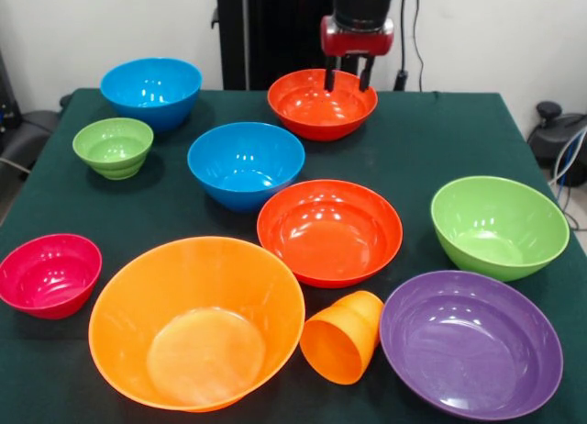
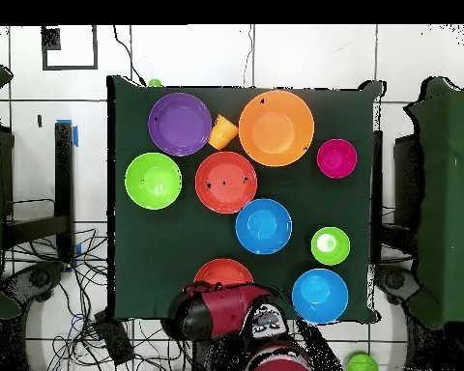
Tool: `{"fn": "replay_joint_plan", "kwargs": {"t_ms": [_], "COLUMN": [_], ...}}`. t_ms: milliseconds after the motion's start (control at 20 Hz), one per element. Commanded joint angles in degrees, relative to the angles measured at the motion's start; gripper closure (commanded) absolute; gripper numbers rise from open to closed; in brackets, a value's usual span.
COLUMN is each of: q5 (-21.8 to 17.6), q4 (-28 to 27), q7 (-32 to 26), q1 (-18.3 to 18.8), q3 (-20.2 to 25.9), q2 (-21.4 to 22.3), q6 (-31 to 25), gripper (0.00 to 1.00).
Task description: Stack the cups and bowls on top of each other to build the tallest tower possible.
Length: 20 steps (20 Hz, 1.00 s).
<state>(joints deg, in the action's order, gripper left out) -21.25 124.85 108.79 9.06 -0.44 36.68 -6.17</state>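
Hanging at twelve o'clock of the green table (image 1: 431, 139), the gripper (image 1: 348, 75) has its two dark fingers spread, both above the far red-orange bowl (image 1: 316, 107), pinching nothing. Nothing is stacked: every bowl sits apart and upright on the cloth. Largest is the glossy orange bowl (image 1: 197, 323) at six o'clock, deep and round, with the wide purple bowl (image 1: 470, 341) at five o'clock. Next comes the second red-orange bowl (image 1: 328, 231) at the table's middle, then the large green bowl (image 1: 498, 227) at three o'clock, the middle blue bowl (image 1: 245, 164) just toward eleven o'clock of centre, and the far blue bowl (image 1: 151, 92) at eleven o'clock. Smaller are the magenta bowl (image 1: 48, 274) at eight o'clock and the small ribbed green bowl (image 1: 114, 147) at ten o'clock. Smallest, the smooth tapered orange cup (image 1: 342, 337) lies on its side between the orange and purple bowls.
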Motion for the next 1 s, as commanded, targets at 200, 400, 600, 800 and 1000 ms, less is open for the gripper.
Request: {"fn": "replay_joint_plan", "kwargs": {"t_ms": [200, 400, 600, 800, 1000], "q5": [6.5, 8.1, 8.5, 6.0, 6.3], "q4": [3.6, 2.3, -0.1, -1.3, -3.3], "q7": [8.9, 9.6, 10.9, 10.5, 9.4], "q1": [-1.2, -4.7, -7.3, -9.2, -12.0], "q3": [10.4, 8.7, 7.6, 3.7, 0.8], "q2": [8.3, 9.4, 3.3, -4.3, -9.5], "q6": [-3.1, -4.2, 3.0, 11.7, 12.2], "gripper": [0.00, 0.00, 0.00, 0.00, 0.00]}}
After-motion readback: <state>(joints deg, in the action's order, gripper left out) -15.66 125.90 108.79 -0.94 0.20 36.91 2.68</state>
